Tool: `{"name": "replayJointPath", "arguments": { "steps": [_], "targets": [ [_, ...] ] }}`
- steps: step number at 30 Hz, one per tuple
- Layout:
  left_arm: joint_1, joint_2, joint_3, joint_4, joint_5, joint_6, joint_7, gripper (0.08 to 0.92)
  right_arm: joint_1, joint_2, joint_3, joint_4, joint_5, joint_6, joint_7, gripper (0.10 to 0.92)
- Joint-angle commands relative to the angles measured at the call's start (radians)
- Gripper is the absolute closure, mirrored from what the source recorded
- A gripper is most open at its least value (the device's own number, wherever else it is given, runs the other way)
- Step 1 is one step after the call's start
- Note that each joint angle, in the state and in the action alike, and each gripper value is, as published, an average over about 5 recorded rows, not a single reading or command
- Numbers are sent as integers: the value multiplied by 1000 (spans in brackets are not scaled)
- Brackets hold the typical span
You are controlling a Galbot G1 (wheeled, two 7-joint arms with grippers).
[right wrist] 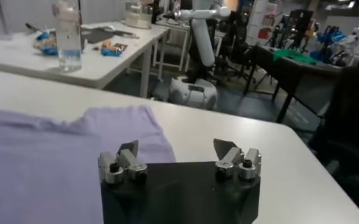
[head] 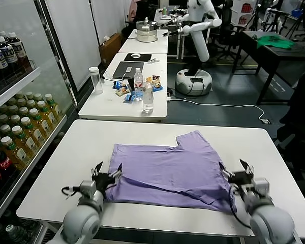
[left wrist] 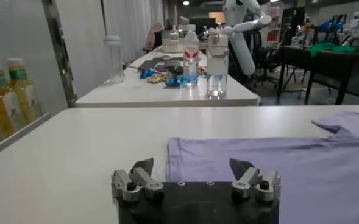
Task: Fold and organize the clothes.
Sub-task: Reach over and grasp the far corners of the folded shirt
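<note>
The lavender T-shirt [head: 170, 168] lies partly folded on the white table [head: 81, 147], one sleeve [head: 193, 138] sticking out at the far side. My left gripper [head: 108, 173] is open and empty at the shirt's near left corner; in the left wrist view its jaws [left wrist: 192, 167] stand wide apart with the shirt [left wrist: 270, 161] just ahead. My right gripper [head: 235, 170] is open and empty at the shirt's near right edge; in the right wrist view [right wrist: 178, 149] the shirt [right wrist: 51, 146] lies ahead to one side.
A second white table [head: 127, 101] behind holds water bottles [head: 148, 96], snacks, a laptop and a clear cup [head: 95, 80]. A drinks fridge [head: 15, 122] stands at the left. A white robot [head: 195, 46] and a dark table with a green cloth [head: 274, 41] are farther back.
</note>
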Motion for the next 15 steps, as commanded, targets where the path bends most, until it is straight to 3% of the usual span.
{"name": "replayJointPath", "arguments": {
  "steps": [1, 15],
  "targets": [
    [-367, -58, 115, 354, -21, 11, -8, 177, 473, 16, -257, -442, 111, -18, 22, 203],
    [-402, -57, 138, 413, -90, 122, -30, 177, 680, 115, -385, -825, 71, -20, -33, 203]
  ]
}}
